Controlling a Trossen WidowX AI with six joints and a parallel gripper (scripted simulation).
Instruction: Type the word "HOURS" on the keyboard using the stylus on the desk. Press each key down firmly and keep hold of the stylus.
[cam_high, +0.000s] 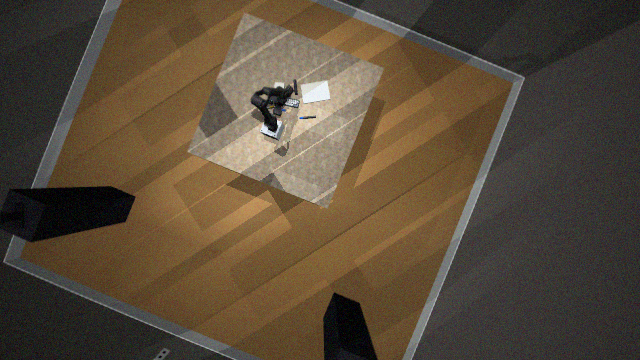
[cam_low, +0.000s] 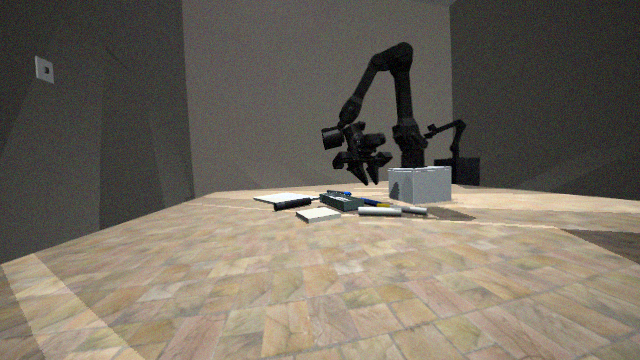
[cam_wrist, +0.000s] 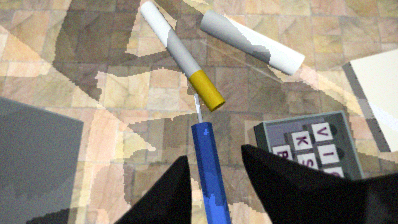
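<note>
The blue stylus (cam_wrist: 207, 165) (cam_low: 369, 201) lies flat on the desk, its thin white tip pointing at a yellow-capped marker (cam_wrist: 181, 51). My gripper (cam_wrist: 214, 157) (cam_low: 366, 179) (cam_high: 289, 93) is open, hanging above the desk with a finger on each side of the stylus as the wrist view shows it. It does not touch the stylus. The small grey keyboard (cam_wrist: 310, 142) (cam_low: 342, 201) (cam_high: 292, 103) lies just right of the stylus, with only a few white keys in the wrist view.
A white and grey cylinder (cam_wrist: 250, 42) (cam_low: 380, 211) lies beyond the marker. A grey box (cam_low: 420, 184) (cam_wrist: 35, 160) stands by the arm's base. A white pad (cam_low: 318, 215), a black marker (cam_low: 292, 204) and a paper sheet (cam_high: 315, 91) lie near the keyboard.
</note>
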